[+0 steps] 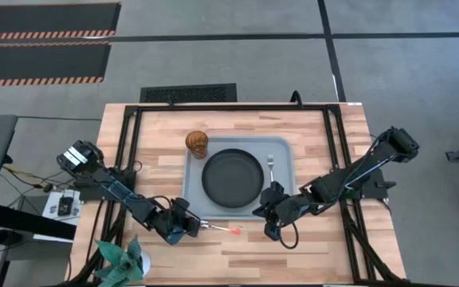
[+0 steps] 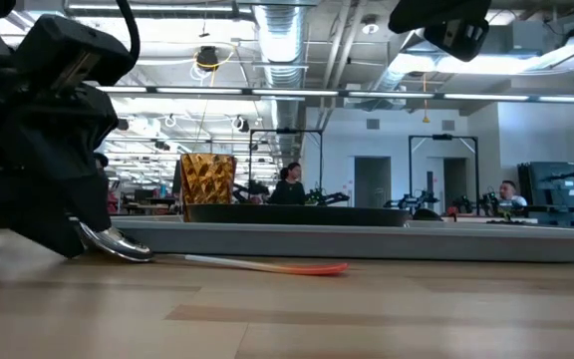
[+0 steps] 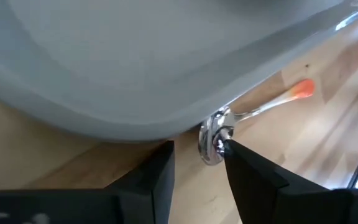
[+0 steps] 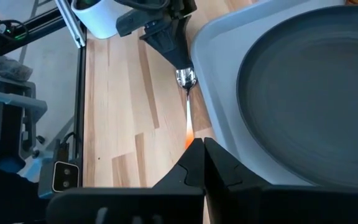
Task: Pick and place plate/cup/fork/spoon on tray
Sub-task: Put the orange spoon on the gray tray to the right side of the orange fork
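Note:
The grey-blue tray (image 1: 194,199) lies mid-table. On it are the black plate (image 1: 231,177), the amber cup (image 1: 197,143) at its far left corner and the fork (image 1: 270,167) to the right of the plate. The spoon (image 1: 221,228) lies on the wood just in front of the tray's near edge, its bowl toward the left. My left gripper (image 3: 197,162) is open at the spoon's bowl (image 3: 213,140), which stands between the fingertips. My right gripper (image 4: 201,155) is shut and empty, near the tray's near right corner (image 1: 255,212). My left gripper has the spoon's bowl (image 3: 211,148) between its open fingers, coming low from the table's left. One fingertip (image 3: 238,158) lies against the bowl; the other finger stands apart from it. The orange handle (image 2: 297,267) rests on the wood, pointing toward the table's right.
A small green plant (image 1: 126,259) stands at the table's near left corner. Black frame rails (image 1: 126,151) run along the table's left, right and far sides. Bare wood lies in front of the tray (image 1: 309,255). People show in the room beyond the table (image 2: 292,184).

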